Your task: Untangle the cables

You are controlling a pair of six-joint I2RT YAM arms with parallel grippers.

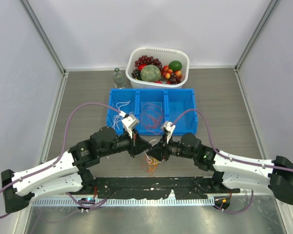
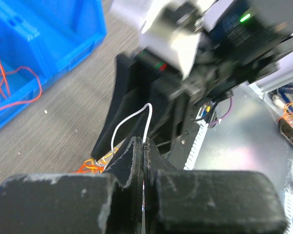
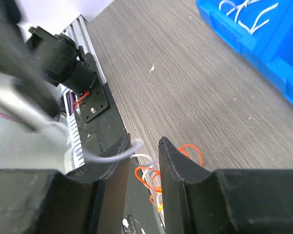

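Top view, lower left: left arm (image 1: 88, 151) angled in toward frame centre over the grey table (image 1: 224, 112). Left wrist view, bottom centre: left gripper (image 2: 143, 146) with fingers (image 2: 129, 163) pressed flat together, clamped on a white cable (image 2: 132, 119) that arches up out of the closed tips and bends down toward lower left. Top view, upper left of centre: clear bottle (image 1: 118, 78) upright, just beside the far left corner of the blue bin (image 1: 151, 90). Bin in three compartments: loose white cables (image 1: 122, 106) in the left one, red cables (image 1: 151, 117) in the middle one. Just below frame centre, on the table between the bin and the arm bases: small tangle of orange and white cables (image 1: 151, 165), directly under the two meeting gripper tips. Right of centre: right arm (image 1: 234, 165) reaching in from lower right. Right wrist view: right gripper (image 3: 144, 142) parted by a narrow gap, tangle visible on the table through that gap; blurred white strand (image 3: 107, 156) lying across the left-hand finger, end at the mouth of the gap, contact with the pads not readable. Top view, top centre-right: white basket (image 1: 184, 54) of fruit, just behind the bin.
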